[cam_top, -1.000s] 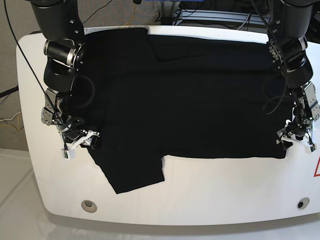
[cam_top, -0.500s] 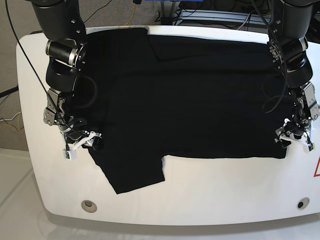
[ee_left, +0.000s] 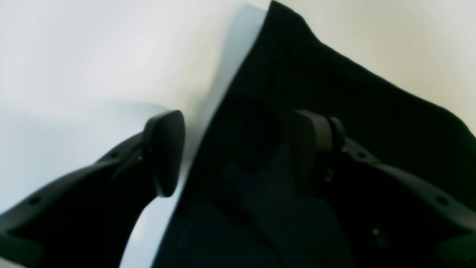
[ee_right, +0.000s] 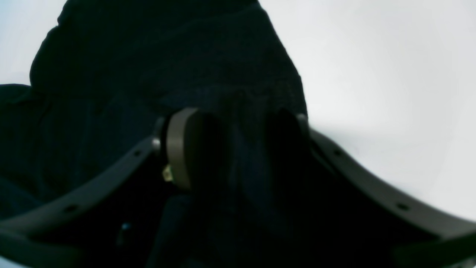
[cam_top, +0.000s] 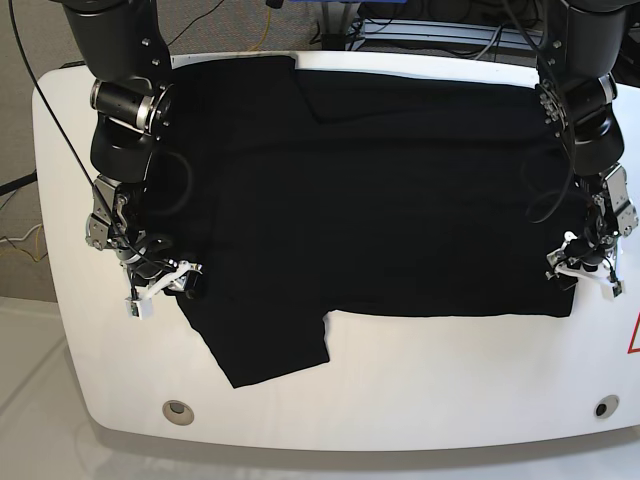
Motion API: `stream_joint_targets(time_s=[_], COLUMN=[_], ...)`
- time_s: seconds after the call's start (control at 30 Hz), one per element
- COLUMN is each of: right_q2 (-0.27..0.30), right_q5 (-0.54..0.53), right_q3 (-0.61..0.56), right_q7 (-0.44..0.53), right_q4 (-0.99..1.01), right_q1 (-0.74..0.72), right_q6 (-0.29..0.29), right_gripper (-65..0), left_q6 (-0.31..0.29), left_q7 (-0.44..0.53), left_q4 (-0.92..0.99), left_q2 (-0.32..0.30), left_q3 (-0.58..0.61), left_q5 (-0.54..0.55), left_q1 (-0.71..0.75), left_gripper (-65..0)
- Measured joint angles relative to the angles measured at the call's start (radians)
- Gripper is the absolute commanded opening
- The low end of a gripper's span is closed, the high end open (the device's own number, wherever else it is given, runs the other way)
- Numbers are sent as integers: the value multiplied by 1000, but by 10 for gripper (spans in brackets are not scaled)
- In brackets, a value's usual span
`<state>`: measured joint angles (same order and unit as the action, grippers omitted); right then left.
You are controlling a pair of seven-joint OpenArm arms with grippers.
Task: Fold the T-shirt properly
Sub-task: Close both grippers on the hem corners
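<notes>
Shirt: the T-shirt (cam_top: 370,190) lies spread flat on the white worktop (cam_top: 420,390), plain black side up. One sleeve sticks out toward the near edge.
Why it lies so: I think it is laid out flat so both near corners can be picked up together for the first fold.
Left gripper: the left gripper (cam_top: 584,274) is at the shirt's near corner, on the right side of the base view. Its jaws stand wide apart. One finger (ee_left: 165,150) is over bare worktop, the other is over the cloth, and the shirt's edge runs between them.
Right gripper: the right gripper (cam_top: 165,283) is at the other side, by the sleeve. Its jaws are partly open, with dark cloth between them. It does not look pinched yet.
Arm pose: both arms reach down from the far side, wrists bent low, grippers just at the cloth.
Next, I guess: close on both edges, then lift.
</notes>
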<state>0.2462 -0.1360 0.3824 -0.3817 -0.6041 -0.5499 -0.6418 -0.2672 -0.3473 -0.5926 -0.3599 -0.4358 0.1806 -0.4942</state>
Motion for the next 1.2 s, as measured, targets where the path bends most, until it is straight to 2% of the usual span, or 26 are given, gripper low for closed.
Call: stream_joint_targets(time_s=[0.53,0.73,0.8,0.87,1.03,1.13,1.2], right_q2=[0,0,0,0,0,0,0], right_q5=[-3,-7,-10,-10,-10,-10,-10], right_q3=[0,0,0,0,-2,-2,-2], right_q7=[0,1,2,3,3,1,0], right_q4=[-4,-5,-6,-6,-6,-6,-6], right_q1=[5,8,9,10,11,11,11], right_q6=[-5,-6,-6,-6,-13,-13,-13], right_gripper=[-327,-325,-325,-321,-333,-353,-402], left_q6=[-2,-2,-2,-2,-3,-5,-5], left_q7=[4,18,20,22,27,27,27], left_q4=[1,11,13,13,12,11,11], left_q2=[0,3,4,5,5,5,5], left_q3=[-7,29,34,34,33,33,37], left_q5=[8,21,22,22,13,14,14], left_q1=[1,-3,-4,-3,8,12,12], left_gripper=[-246,-273,-306,-461,-641,-650,-650])
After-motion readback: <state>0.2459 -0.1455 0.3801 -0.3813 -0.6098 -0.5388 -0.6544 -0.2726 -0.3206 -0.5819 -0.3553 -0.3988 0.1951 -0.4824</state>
